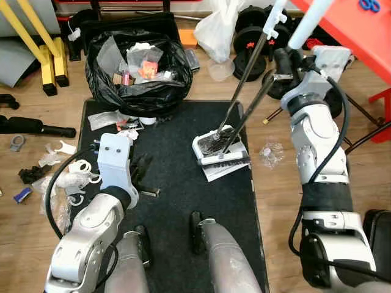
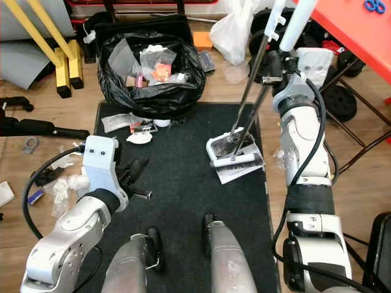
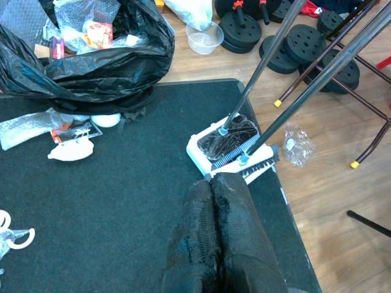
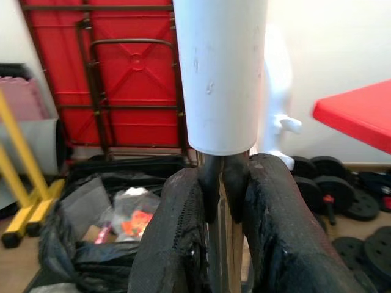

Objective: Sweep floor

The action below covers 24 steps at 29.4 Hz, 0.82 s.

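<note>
1. Wooden floor surrounds a dark mat (image 1: 183,183) in the left eye view. A black rubbish bag (image 1: 137,67) sits at 11 o'clock of the mat, stuffed with wrappers. The broom (image 1: 244,116) and the long-handled dustpan (image 1: 215,145) stand together at 2 o'clock, their heads resting on the mat's right part.

2. My right gripper (image 1: 282,61) is high at 1 o'clock, clamped on the broom handle. My left gripper (image 1: 139,170) hovers high over the mat at 8 o'clock, holding nothing.

3. Right eye view: white scraps (image 2: 142,137) lie just below the bag, and more litter (image 2: 61,183) is scattered on the wood at 9 o'clock. I judge the sweeping barely begun; next I must draw the bristles toward that debris while the pan stays put.

4. Left wrist view: my two black fingers (image 3: 201,244) are pressed together, empty, pointing at the dustpan. A crumpled clear wrapper (image 3: 296,145) lies on the wood just beside it.

5. Right wrist view: the fingers (image 4: 177,244) squeeze the dark shaft under its white sleeve (image 4: 220,73).

6. Both handle tops are cut off by the frame, and I cannot tell whether the broom is clipped to the pan's handle or merely leaning beside it.
</note>
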### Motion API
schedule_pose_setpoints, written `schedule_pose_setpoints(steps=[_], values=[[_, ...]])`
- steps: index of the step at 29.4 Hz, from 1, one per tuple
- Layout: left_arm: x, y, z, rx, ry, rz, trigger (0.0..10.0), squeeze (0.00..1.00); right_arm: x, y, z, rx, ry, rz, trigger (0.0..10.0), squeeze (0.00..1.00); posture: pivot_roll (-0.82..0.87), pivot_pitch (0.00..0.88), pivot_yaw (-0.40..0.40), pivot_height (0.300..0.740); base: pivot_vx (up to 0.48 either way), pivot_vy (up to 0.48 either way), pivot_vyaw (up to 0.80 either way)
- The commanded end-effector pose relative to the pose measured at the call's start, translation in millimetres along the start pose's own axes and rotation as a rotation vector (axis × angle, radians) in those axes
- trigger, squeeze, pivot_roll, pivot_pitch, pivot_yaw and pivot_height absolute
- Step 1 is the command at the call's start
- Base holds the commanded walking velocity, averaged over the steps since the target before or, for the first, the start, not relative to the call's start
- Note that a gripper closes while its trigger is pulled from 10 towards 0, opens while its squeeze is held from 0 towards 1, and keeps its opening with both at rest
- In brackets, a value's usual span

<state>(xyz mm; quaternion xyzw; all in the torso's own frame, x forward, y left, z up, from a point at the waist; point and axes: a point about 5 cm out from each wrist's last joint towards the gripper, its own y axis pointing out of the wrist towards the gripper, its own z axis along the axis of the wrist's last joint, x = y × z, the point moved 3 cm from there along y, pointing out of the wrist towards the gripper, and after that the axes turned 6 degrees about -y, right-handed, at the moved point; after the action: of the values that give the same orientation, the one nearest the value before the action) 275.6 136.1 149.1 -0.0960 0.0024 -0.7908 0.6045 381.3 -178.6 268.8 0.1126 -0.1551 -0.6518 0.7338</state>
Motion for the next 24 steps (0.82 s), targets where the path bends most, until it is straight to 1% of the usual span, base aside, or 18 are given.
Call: schedule_pose_setpoints(steps=[1,8,11,12,13,14,15,18,19,20,21,22,23,24], values=[[3.7,-1.0,-9,-0.028,-0.002,-0.029,10.0,0.0,2.9,-3.2,6,0.017,-0.005,0.008,10.0,0.0,-0.1,0.249,-0.152,0.74,0.0,0.0,0.0],[2.1,2.6,-10,-0.019,0.018,-0.032,10.0,0.0,0.8,-5.6,11,0.0,-0.015,0.039,10.0,0.0,-0.1,0.23,-0.145,0.74,0.0,0.0,0.0],[1.6,4.4,-9,-0.011,0.043,-0.038,10.0,0.0,-0.9,-6.0,12,-0.021,-0.004,0.053,10.0,0.0,-0.09,0.222,-0.144,0.74,0.0,0.0,0.0],[1.7,5.2,-8,-0.005,0.062,-0.042,10.0,0.0,-2.5,-5.7,12,-0.031,0.013,0.063,10.0,0.0,-0.09,0.216,-0.144,0.74,0.0,0.0,0.0],[1.7,5.2,-8,-0.005,0.062,-0.042,10.0,0.0,-2.5,-5.7,12,-0.031,0.013,0.063,10.0,0.0,-0.09,0.216,-0.144,0.74,0.0,0.0,0.0],[1.7,6.0,-8,-0.001,0.077,-0.044,10.0,0.0,-5.8,-5.6,14,-0.039,0.029,0.084,10.0,0.0,-0.09,0.199,-0.144,0.74,0.0,0.0,0.0],[1.7,6.0,-8,-0.001,0.077,-0.044,10.0,0.0,-5.8,-5.6,14,-0.039,0.029,0.084,10.0,0.0,-0.09,0.199,-0.144,0.74,0.0,0.0,0.0],[3.1,9.1,-6,0.021,0.114,-0.049,10.0,0.0,-20.7,-5.6,20,-0.055,0.086,0.168,10.0,0.0,-0.09,0.185,-0.145,0.74,0.0,0.0,0.0],[5.6,9.9,-3,0.033,0.115,-0.063,10.0,0.0,-25.5,-5.3,22,-0.054,0.1,0.192,10.0,0.0,-0.09,0.182,-0.146,0.74,0.0,0.0,0.0],[5.6,9.9,-3,0.033,0.115,-0.063,10.0,0.0,-25.5,-5.3,22,-0.054,0.1,0.192,10.0,0.0,-0.09,0.182,-0.146,0.74,0.0,0.0,0.0],[8.6,10.6,-1,0.044,0.114,-0.081,10.0,0.0,-28.9,-5.2,23,-0.056,0.111,0.207,10.0,0.0,-0.09,0.182,-0.147,0.74,0.0,0.0,0.0],[13.5,11.3,2,0.056,0.116,-0.106,10.0,0.15,-32.4,-4.2,25,-0.054,0.124,0.219,10.0,0.0,-0.08,0.18,-0.15,0.74,0.0,0.0,0.0],[13.5,11.3,2,0.056,0.116,-0.106,10.0,0.15,-32.4,-4.2,25,-0.054,0.124,0.219,10.0,0.0,-0.08,0.18,-0.15,0.74,0.0,0.0,0.0],[20.5,12.6,5,0.066,0.133,-0.137,10.0,1.0,-38.7,-2.4,28,-0.049,0.155,0.235,10.0,0.0,-0.08,0.178,-0.151,0.74,0.0,0.0,0.0]])
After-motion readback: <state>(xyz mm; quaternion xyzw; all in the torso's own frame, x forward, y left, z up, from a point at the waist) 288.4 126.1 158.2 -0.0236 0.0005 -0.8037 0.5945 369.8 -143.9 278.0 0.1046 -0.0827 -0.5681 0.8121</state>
